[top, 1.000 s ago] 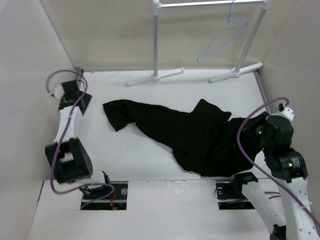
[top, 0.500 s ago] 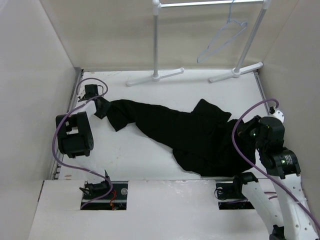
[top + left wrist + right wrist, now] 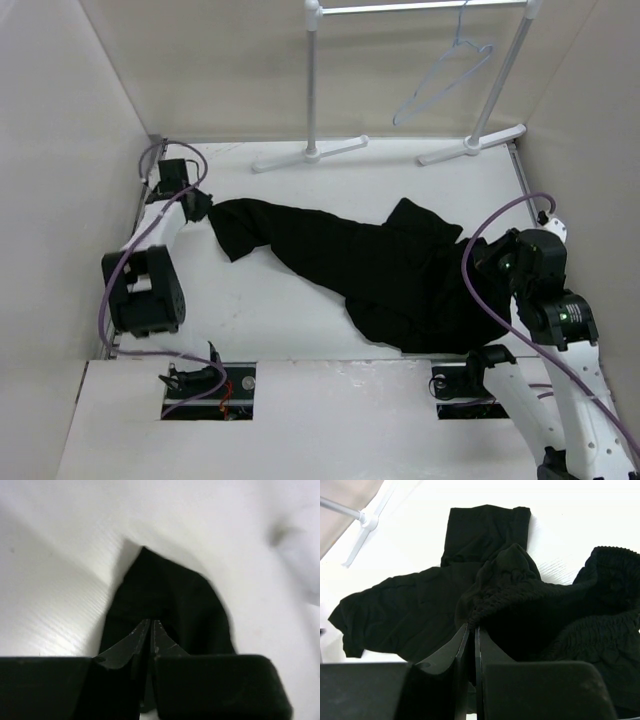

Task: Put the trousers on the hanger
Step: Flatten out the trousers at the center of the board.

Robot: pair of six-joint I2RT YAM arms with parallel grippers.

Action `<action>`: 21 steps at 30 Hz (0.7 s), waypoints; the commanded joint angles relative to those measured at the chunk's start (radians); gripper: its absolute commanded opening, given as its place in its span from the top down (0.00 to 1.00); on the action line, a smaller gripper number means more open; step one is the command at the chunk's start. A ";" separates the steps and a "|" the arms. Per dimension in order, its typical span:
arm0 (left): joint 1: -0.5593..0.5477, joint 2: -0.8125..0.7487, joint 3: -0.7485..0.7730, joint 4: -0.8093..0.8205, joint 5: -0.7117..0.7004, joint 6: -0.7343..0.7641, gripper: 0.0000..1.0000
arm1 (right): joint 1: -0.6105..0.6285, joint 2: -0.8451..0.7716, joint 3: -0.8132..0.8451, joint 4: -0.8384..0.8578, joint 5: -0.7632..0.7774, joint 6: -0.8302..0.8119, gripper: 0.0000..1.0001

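The black trousers (image 3: 370,265) lie spread across the white table, legs toward the left, waistband at the right. My left gripper (image 3: 200,205) is shut on nothing, just above the end of a trouser leg (image 3: 165,597) at the far left. My right gripper (image 3: 478,262) is shut on the bunched elastic waistband (image 3: 505,580), which shows lifted in the right wrist view. The pale blue-lavender hanger (image 3: 443,75) hangs tilted from the white rail at the back right, apart from both grippers.
The white rail stand (image 3: 312,90) has two poles and feet on the table at the back. Beige walls close in the left, right and back sides. Purple cables loop from both arms.
The left arm moved a little down and across to the trouser leg's end and closed just above it. The right gripper shifted slightly on the waistband.
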 commanded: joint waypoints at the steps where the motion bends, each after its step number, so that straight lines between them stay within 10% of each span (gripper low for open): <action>1: 0.029 -0.244 0.072 -0.041 -0.016 -0.024 0.97 | -0.012 0.014 0.047 0.076 0.003 -0.002 0.94; 21: -0.020 -0.078 -0.166 -0.029 0.023 0.082 0.57 | 0.040 0.031 0.044 0.105 -0.019 -0.013 0.93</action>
